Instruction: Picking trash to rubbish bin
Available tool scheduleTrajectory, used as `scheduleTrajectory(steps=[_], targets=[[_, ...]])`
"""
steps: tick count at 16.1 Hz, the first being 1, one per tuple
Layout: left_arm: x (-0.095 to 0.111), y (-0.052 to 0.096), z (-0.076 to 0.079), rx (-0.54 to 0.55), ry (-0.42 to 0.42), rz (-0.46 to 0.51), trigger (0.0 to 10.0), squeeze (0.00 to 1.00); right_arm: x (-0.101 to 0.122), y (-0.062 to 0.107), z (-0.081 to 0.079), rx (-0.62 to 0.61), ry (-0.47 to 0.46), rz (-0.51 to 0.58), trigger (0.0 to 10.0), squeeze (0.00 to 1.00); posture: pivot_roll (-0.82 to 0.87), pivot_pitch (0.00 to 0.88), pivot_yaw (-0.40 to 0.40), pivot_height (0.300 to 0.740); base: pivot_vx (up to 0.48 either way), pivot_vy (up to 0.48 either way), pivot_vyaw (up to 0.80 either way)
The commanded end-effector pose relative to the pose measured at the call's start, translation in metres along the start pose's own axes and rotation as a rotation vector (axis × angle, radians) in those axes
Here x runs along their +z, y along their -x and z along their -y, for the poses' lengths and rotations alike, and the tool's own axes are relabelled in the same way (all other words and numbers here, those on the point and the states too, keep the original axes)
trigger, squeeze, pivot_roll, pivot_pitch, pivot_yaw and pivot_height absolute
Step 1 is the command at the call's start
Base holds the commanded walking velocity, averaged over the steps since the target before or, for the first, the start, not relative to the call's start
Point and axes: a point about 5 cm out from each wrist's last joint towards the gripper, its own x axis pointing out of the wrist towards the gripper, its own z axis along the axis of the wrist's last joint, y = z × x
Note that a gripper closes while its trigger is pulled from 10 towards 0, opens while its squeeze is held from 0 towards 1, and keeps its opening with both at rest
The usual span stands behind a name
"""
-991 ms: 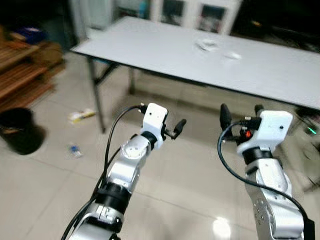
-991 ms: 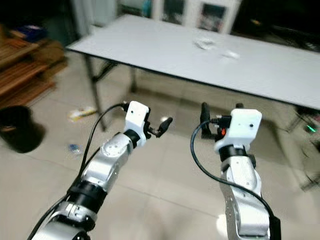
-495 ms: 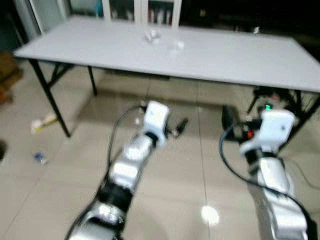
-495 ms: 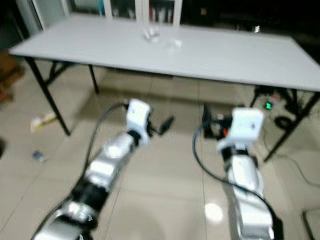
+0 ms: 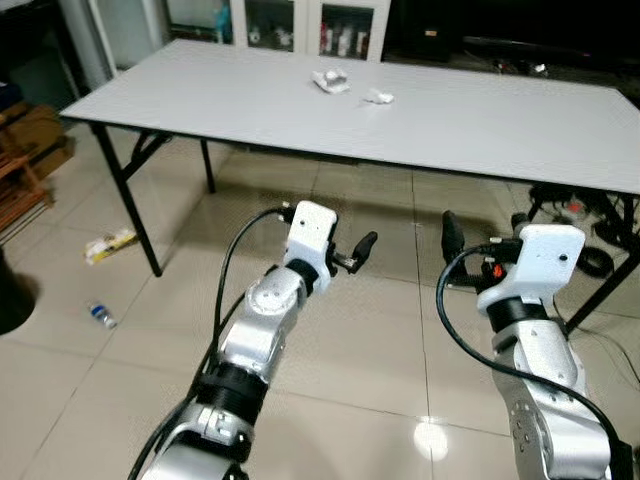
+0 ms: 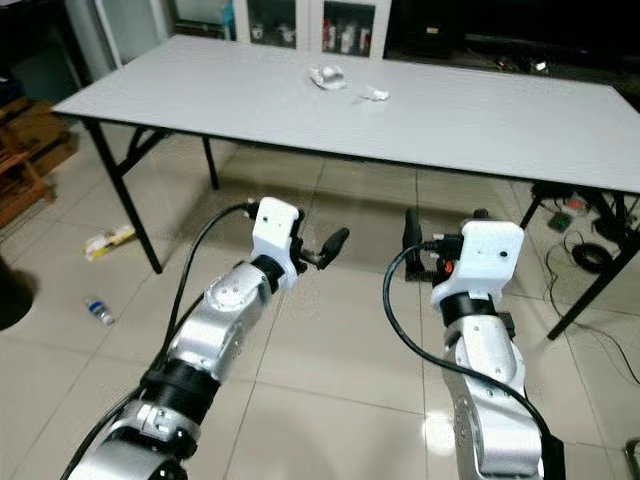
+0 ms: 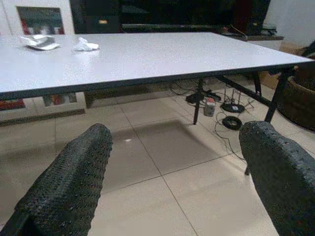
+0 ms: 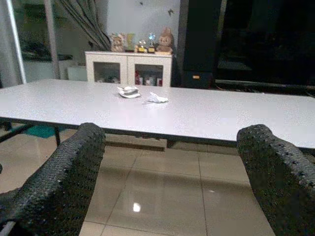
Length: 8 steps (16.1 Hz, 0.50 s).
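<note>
A long white desk (image 5: 480,120) spans the scene ahead, and both arms are raised over the tiled floor (image 5: 370,380) in front of it, well short of its near edge. The left pincer (image 7: 172,172) and the right pincer (image 8: 170,177) each have their fingers spread wide apart and hold nothing. Two pieces of crumpled white trash (image 5: 330,81) (image 5: 377,97) lie close together on the desk's far side, well beyond both pincers; a flattened wrapper (image 5: 110,244) and a small bottle (image 5: 101,316) lie on the floor to the left, beside the desk leg.

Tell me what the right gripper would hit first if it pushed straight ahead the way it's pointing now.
Probably the furniture behind the white table. The right gripper points over the table, fingers open, with bare floor between; depth is hard to judge.
</note>
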Motion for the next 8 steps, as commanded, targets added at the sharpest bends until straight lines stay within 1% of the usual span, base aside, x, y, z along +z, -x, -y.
scheduleTrajectory(steps=[1, 8], targets=[[0.0076, -0.0026, 0.0005, -0.008, -0.01, 0.018, 10.0, 0.0, 0.0034, -0.0011, -0.0009, 0.003, -0.001, 0.017, 10.0, 0.0, 0.11, 0.0, -0.045, 0.74, 0.401, 0.262, 0.0], [0.0107, -0.0033, -0.0003, -0.011, -0.008, 0.026, 10.0, 0.0, 0.0011, -0.0013, -0.0038, 0.018, 0.003, 0.008, 10.0, 0.0, 0.11, 0.0, -0.05, 0.74, 0.4, 0.264, 0.0]])
